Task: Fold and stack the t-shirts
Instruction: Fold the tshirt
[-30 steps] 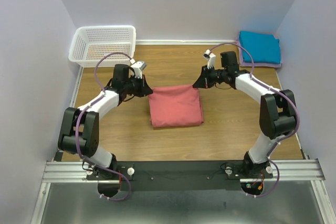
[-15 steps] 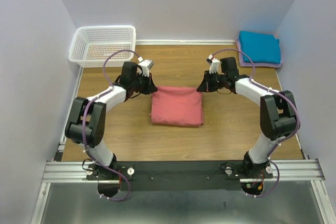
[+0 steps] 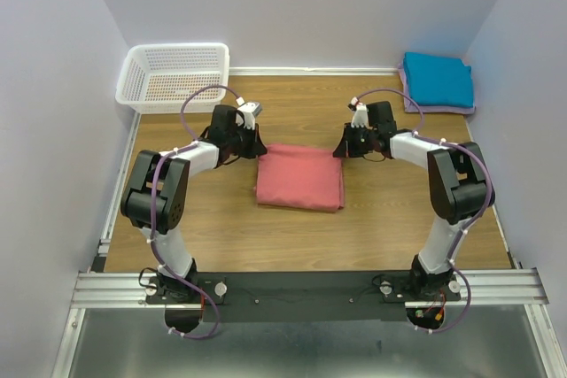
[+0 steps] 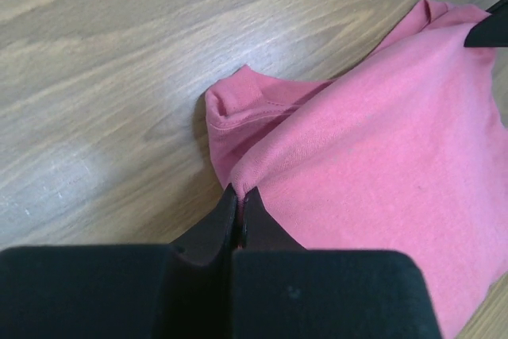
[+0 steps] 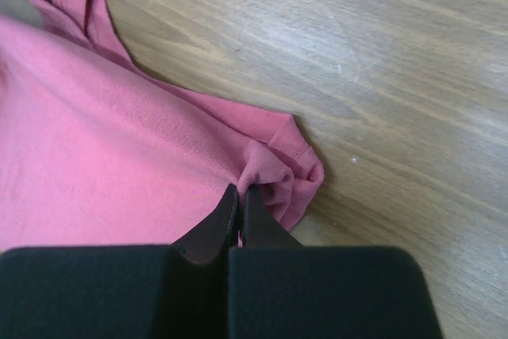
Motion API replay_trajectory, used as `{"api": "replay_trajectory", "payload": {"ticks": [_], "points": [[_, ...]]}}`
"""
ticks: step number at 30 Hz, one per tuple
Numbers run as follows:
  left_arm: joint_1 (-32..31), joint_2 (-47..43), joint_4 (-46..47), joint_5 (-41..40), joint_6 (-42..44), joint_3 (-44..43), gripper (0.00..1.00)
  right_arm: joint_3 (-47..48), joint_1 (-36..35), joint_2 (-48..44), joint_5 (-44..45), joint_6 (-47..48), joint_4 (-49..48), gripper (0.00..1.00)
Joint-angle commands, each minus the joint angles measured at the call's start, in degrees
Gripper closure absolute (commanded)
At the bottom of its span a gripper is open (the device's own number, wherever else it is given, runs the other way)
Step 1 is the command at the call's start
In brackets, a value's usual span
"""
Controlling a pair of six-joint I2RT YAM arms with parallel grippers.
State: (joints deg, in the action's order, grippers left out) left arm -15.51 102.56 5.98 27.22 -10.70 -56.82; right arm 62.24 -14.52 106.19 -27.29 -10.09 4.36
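Salmon-pink cloth is the piece in hand: the salmon-pink t-shirt [image 3: 299,177], soft and already folded to a rough rectangle, lies in the middle of the brown wooden table [image 3: 381,219], between the two arms. The left gripper [image 4: 236,204] is clenched on a thin pinch of cloth at the shirt's far left corner. The right gripper [image 5: 240,200] is clenched in the same way on a small bunch at the far right corner. Both black claws sit low, close to the wood.

I judge that the main risk is the small bite. Each claw holds only the edge of the fold, perhaps only the upper layers, so a lift could open the fold or let a corner slip out. If one arm rises or pulls faster than the other, the cloth would stretch and the rectangle would come out skewed.

The teal-blue folded t-shirt [image 3: 438,79] rests on the pale lavender t-shirt [image 3: 440,110] in the far right corner, well apart from the pink one and close to the right wall. Bare wood lies between them, so the way there seems free, but the corner leaves little room beside the walls. The white plastic lattice basket [image 3: 174,77] stands in the far left corner, near the left arm's elbow side.
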Motion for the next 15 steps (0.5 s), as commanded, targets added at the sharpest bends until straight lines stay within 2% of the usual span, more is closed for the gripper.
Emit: {"api": "replay_trajectory", "payload": {"ticks": [1,15], "points": [[-0.57,-1.67,3.34,1.16,1.47,-1.10,1.00,-2.29,0.20,1.82,5.31,-2.22,-3.83,0.99],[-2.07,-1.23,3.95,1.52,2.35,-3.48,1.00,-7.48,1.16,5.95,6.64,-6.69,-6.64,0.99]]}}
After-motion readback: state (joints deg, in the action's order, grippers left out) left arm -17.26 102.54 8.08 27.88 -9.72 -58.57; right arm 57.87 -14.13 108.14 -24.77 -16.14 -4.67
